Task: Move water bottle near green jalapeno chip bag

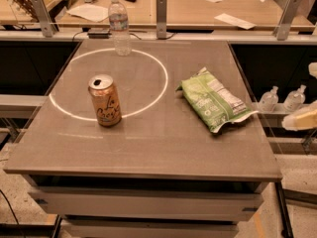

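One soda can (104, 100) sits nearest, with one green jalapeno chip bag (212, 100) to its right. The gripper (300, 119) hangs off the table (148, 148) at the right edge, open. Two small bottles (270, 99) stand behind it. One water bottle (120, 26) stands at the far edge. Best to grasp it mid-body and keep it upright.
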Robot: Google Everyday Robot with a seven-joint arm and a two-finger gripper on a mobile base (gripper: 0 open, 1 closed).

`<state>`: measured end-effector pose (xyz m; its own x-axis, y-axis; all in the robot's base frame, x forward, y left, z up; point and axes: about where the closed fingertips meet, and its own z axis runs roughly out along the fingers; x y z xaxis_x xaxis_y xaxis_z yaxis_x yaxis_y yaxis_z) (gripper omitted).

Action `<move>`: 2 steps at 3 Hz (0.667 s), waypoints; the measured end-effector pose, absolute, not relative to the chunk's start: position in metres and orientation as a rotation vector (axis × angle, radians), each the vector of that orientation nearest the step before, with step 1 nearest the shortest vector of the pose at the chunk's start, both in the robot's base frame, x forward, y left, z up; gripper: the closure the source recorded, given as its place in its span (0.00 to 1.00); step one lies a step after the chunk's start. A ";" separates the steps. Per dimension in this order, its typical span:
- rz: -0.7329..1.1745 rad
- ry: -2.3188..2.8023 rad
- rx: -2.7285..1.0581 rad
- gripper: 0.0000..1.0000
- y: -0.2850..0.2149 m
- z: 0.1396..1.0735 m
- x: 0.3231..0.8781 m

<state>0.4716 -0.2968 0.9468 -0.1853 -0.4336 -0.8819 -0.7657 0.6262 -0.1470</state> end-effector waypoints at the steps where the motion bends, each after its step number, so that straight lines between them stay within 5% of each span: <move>1: 0.388 1.872 -0.796 0.00 -0.302 0.942 0.497; 2: 0.375 1.919 -0.654 0.00 -0.307 0.932 0.518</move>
